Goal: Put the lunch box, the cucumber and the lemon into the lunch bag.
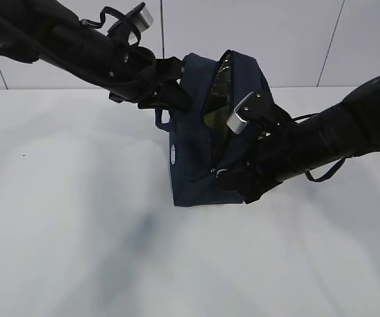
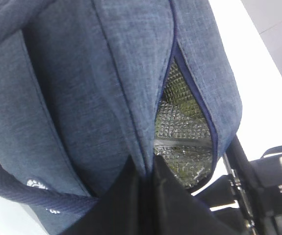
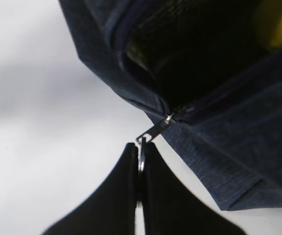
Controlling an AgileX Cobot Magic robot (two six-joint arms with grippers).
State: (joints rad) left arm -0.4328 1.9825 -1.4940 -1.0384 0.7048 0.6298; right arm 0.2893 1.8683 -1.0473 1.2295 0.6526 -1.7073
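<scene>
- Step in hand: I judge that loading is done and the lunch bag (image 1: 199, 155) is being zipped. My right fingers (image 3: 140, 169) are pressed together on the silver ring pull (image 3: 141, 159), which links to the zipper slider (image 3: 155, 129) at the low end of the opening.
- Contents: a yellow patch, likely the lemon (image 3: 278, 19), shows deep inside the bag in the right wrist view. The left wrist view shows silver quilted lining (image 2: 185, 122) with greenish tints; I cannot tell the cucumber or lunch box apart there.
- Left fingers (image 2: 145, 196): closed on a fold of the bag's fabric at the seam beside the opening, holding the bag steady. One padded handle (image 2: 13, 186) loops just beside them.
- Pose: my left arm reaches in from the upper left to the bag's top edge; my right arm comes low from the right, wrist at the bag's lower front corner.
- Bag position: it stands on the white surface (image 1: 77, 231), opening gaping.
- Next move: draw the pull along the zipper track while the left grip resists. Risk: the ring slipping free.
</scene>
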